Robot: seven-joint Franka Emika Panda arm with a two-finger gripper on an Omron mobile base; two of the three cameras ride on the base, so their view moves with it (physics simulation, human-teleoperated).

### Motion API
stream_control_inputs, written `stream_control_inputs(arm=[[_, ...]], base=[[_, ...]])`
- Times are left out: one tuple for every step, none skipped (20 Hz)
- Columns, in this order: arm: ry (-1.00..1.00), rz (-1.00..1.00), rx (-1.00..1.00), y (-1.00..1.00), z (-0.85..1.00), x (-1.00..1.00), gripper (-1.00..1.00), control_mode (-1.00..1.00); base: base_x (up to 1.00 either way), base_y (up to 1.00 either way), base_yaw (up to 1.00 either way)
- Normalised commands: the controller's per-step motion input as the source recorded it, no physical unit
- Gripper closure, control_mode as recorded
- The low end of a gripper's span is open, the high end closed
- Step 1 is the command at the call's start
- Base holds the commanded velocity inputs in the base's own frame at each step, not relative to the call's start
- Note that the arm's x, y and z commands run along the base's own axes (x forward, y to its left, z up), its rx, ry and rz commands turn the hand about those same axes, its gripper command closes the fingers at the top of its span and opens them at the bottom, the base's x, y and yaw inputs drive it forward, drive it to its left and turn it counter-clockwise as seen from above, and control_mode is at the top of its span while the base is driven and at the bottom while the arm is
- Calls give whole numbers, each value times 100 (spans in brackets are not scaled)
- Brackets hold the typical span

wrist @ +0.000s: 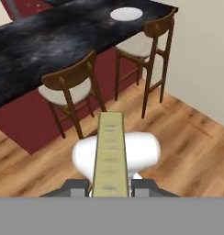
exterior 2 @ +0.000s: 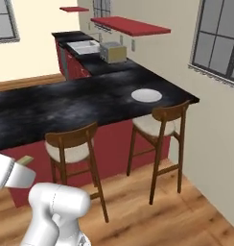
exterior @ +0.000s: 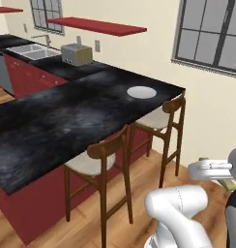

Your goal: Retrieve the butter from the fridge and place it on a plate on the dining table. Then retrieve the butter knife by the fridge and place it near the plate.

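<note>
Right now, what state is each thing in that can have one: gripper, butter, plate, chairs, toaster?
gripper: shut on the butter.
butter: held between the fingertips, off the table, sticking out ahead of the hand.
plate: lying flat on the dining table, nothing on it.
chairs: two, upright, tucked against the table's edge.
toaster: standing on the far counter, slots empty.

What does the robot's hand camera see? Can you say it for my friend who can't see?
The gripper jaws are shut on a pale yellow stick of butter pointing ahead. Beyond it stand two wooden chairs at a long black dining table, with a white plate near its far end.
</note>
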Motion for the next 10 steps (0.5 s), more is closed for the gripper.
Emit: stream_control_inputs(arm=[[0,0,0,0,0,0,100,100],[0,0,0,0,0,0,100,100],[0,0,0,0,0,0,100,100],[0,0,0,0,0,0,100,100],[0,0,0,0,0,0,100,100],[0,0,0,0,0,0,100,100],[0,0,0,0,0,0,100,100],[0,0,0,0,0,0,100,100],[0,0,0,0,0,0,100,100],[0,0,0,0,0,0,100,100]], base=[[44,-100,47],[46,-100,49],[45,-100,49],[46,-100,49],[44,-100,50],[41,-100,49],[36,-100,48],[34,-100,47],[35,-100,46],[32,-99,45]])
